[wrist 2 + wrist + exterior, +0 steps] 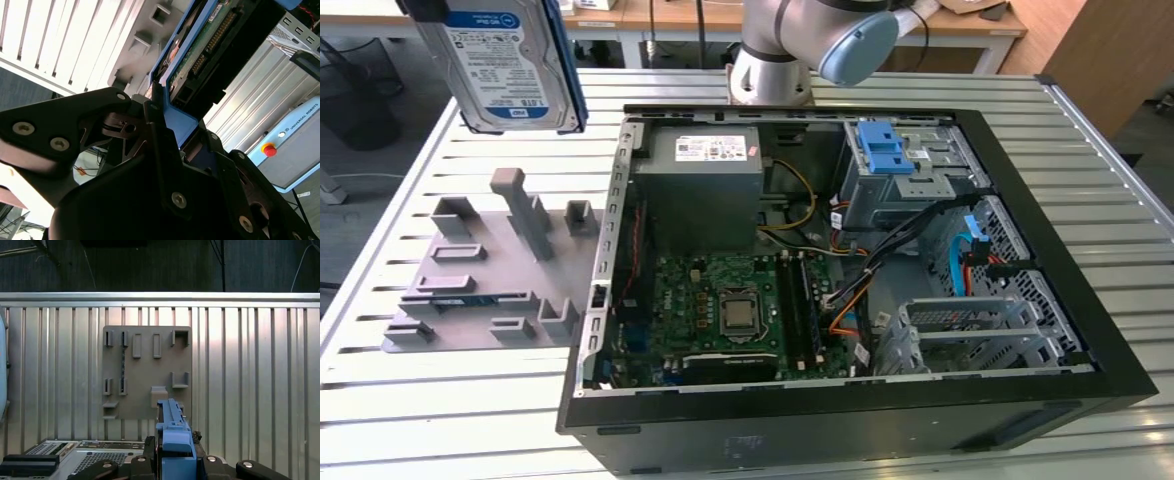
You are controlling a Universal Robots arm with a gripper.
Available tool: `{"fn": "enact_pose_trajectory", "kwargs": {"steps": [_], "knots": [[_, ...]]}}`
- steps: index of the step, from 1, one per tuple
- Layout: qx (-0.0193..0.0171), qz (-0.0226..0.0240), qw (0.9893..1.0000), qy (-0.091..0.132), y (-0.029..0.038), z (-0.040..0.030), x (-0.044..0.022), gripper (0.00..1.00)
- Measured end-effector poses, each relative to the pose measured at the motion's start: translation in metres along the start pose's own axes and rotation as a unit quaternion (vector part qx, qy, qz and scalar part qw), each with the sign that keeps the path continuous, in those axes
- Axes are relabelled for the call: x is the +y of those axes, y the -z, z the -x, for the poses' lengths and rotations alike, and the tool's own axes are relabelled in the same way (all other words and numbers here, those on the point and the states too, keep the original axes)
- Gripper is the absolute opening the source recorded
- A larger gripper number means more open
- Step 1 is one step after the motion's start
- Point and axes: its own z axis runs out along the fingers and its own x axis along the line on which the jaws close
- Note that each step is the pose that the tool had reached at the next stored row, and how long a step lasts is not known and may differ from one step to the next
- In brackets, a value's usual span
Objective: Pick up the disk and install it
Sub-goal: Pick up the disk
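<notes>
Disk [507, 65] sits clamped between gripper [174, 445] fingers [159, 130] (above grey fixture [487, 260])

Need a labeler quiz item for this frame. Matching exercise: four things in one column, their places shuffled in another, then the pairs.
Things
1. disk
2. grey fixture plate
3. light-blue latch
4. grey metal box

Places
A. inside the open case, beside the circuit board
B. flat on the slatted table, outside the case
C. off the table, clamped in the gripper
D. inside the case, atop a metal cage

Pairs: 1-C, 2-B, 3-D, 4-A
</notes>
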Motion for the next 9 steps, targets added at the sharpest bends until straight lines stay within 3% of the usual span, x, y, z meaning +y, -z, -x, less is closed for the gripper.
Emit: {"fn": "enact_pose_trajectory", "kwargs": {"steps": [9], "knots": [[0.0000, 0.0000, 1.0000, 0.000, 0.0000, -0.0031, -0.0060, 0.36]]}}
